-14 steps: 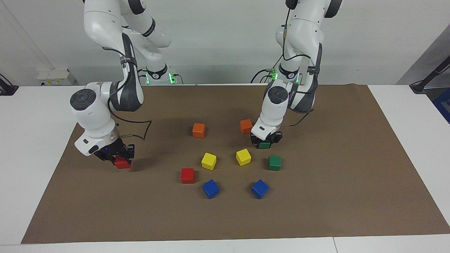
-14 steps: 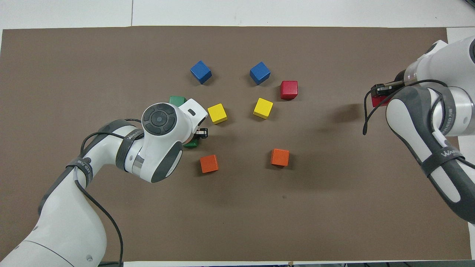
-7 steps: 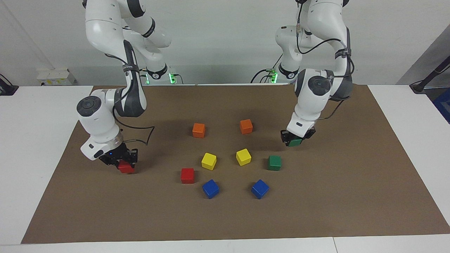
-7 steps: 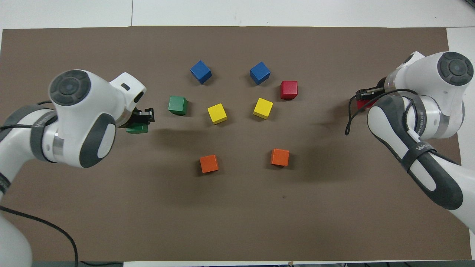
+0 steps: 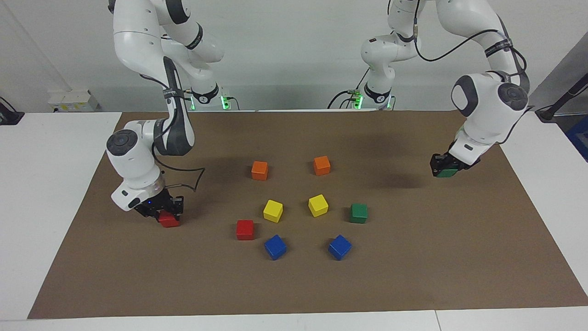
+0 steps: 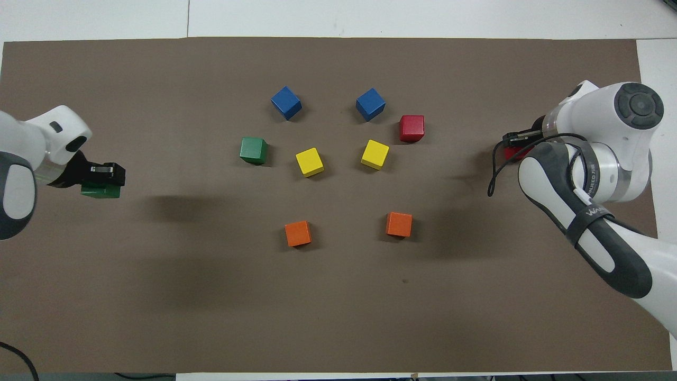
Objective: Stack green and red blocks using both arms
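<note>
Here we see a brown mat [image 5: 459, 257] on a white table, with small coloured cubes grouped at its middle and our two white arms working at either end.

Our left gripper [image 5: 448, 168] hangs over the mat toward the left arm's end, its jaws closed on a dark green cube [image 5: 446, 173] that looks lifted clear of the mat. Our right gripper [image 5: 161, 212] sits low toward the right arm's end, jaws clamped on a bright red cube [image 5: 169, 221] that appears to be at or just above the mat; we cannot tell if it touches.

In the overhead view, taking the middle of the group as the clock's centre, the second green cube [image 6: 253, 150] rests at about nine o'clock and the second red cube [image 6: 412, 128] at about two o'clock. Two blue cubes [image 6: 286, 102] lie at eleven and one o'clock, two yellow cubes [image 6: 309, 161] sit close to the centre, and two orange cubes [image 6: 298, 233] lie at seven and five o'clock. None of these touch.

We judge this to be the carrying step: each arm holds one block, and no stack exists yet. Next, we think each held cube must be set down on the mat away from its same-coloured partner, and only then released.
</note>
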Tool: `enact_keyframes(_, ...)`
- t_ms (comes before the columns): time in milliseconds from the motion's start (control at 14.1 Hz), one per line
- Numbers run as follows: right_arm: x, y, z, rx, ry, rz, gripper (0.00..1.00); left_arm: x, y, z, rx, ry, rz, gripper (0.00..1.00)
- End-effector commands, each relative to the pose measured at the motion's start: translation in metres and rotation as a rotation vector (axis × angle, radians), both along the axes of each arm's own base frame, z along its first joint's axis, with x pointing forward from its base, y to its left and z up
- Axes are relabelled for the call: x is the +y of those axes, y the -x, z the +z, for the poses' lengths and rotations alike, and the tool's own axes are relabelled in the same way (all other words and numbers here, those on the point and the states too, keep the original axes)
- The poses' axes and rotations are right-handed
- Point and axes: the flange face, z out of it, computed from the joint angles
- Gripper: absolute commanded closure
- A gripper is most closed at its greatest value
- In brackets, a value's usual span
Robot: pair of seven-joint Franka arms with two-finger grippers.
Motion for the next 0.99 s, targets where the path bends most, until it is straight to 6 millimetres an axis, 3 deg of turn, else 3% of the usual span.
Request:
enact_keyframes(0, 0.002, 0.000, -0.003, -0.017, -0.017, -0.014, 1.00, 0.047, 0.024, -0.008, 0.003, 0.022, -0.070, 1.00)
enact_keyframes(71, 0.002, -0.001, -0.002, -0.026, -0.017, -0.012, 1.00, 0.058, 0.030, -0.018, 0.002, 0.023, -0.072, 1.00)
enact_keyframes(141, 0.005, -0.001, -0.002, -0.033, -0.017, -0.009, 0.89, 0.067, 0.037, -0.031, -0.010, 0.020, -0.061, 1.00)
enact_keyframes(212, 0.007, -0.002, -0.004, -0.032, -0.017, -0.004, 0.43, 0.069, 0.042, -0.044, -0.026, 0.015, -0.053, 1.00)
enact_keyframes(283, 0.007, -0.002, -0.004, -0.033, -0.016, -0.003, 0.22, 0.068, 0.047, -0.057, -0.041, 0.011, -0.053, 1.00)
enact_keyframes(424, 0.008, -0.002, -0.003, -0.035, -0.016, -0.002, 0.06, 0.066, 0.053, -0.072, -0.053, 0.008, -0.052, 1.00)
enact_keyframes(495, 0.008, -0.003, -0.002, -0.036, -0.016, -0.002, 0.01, 0.066, 0.052, -0.076, -0.053, 0.009, -0.051, 1.00)
enact_keyframes(707, 0.008, -0.005, 0.010, -0.039, -0.013, 0.000, 0.01, 0.067, 0.051, -0.090, -0.064, 0.008, -0.051, 1.00)
enact_keyframes(778, 0.006, -0.004, 0.023, -0.030, -0.007, -0.001, 0.01, 0.067, 0.051, -0.094, -0.062, 0.010, -0.049, 1.00)
enact_keyframes(920, 0.004, -0.008, 0.069, 0.019, 0.006, -0.003, 0.01, 0.067, 0.051, -0.100, -0.062, 0.011, -0.045, 1.00)
